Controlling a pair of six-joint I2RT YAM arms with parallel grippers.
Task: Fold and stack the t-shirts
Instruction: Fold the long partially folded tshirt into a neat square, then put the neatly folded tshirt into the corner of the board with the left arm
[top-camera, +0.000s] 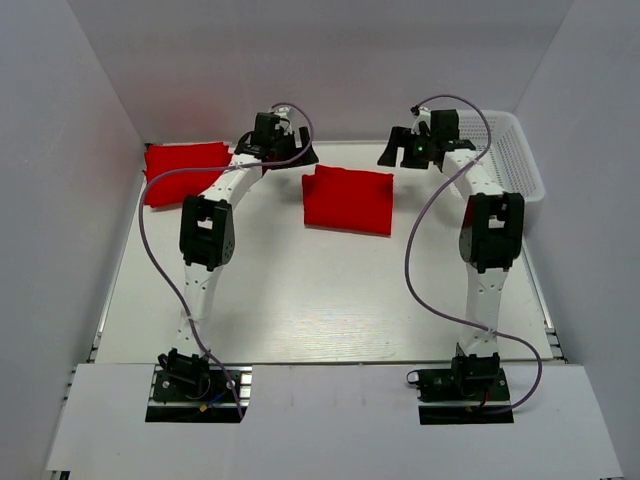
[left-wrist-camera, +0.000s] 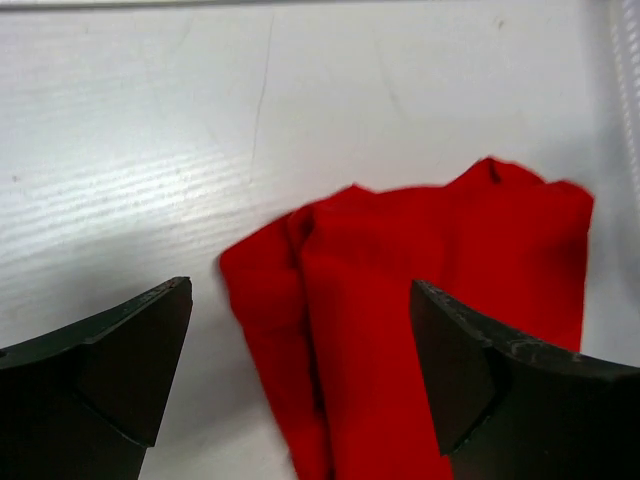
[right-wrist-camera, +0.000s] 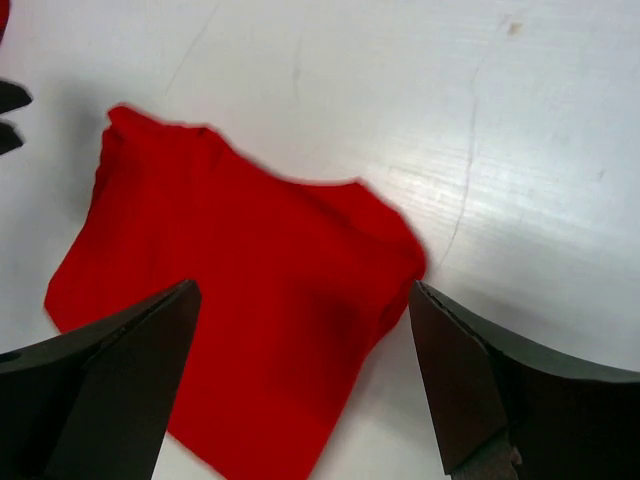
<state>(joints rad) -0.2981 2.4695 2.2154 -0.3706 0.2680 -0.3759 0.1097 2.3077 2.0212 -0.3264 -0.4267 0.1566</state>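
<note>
- We are looking at two red t-shirts on the white bench (top-camera: 300, 300), both folded and lying apart, not stacked.
- The middle t-shirt (top-camera: 346, 200) is lying flat as a rough rectangle toward the far side of the bench, between the two arm heads.
- The far-left t-shirt (top-camera: 183, 170) is sitting in the far left corner, well apart from the middle one, partly behind the left arm (top-camera: 207, 235).
- The left arm is reaching to the far side, and the left jaws are standing wide apart near the middle t-shirt's far left corner, gripping nothing.
- In the left wrist view, the middle t-shirt (left-wrist-camera: 400, 330) is lying on the bench under the gap, with layered fold edges showing on its left side.
- The right arm (top-camera: 492, 232) is reaching to the shirt's far right side, and the right jaws are also spread wide with nothing clamped.
- In the right wrist view, the same shirt (right-wrist-camera: 250, 310) is lying under the gap, and the tips are not touching cloth.
- A white mesh basket (top-camera: 510, 150) is sitting in the far right corner, just behind the right arm.
</note>
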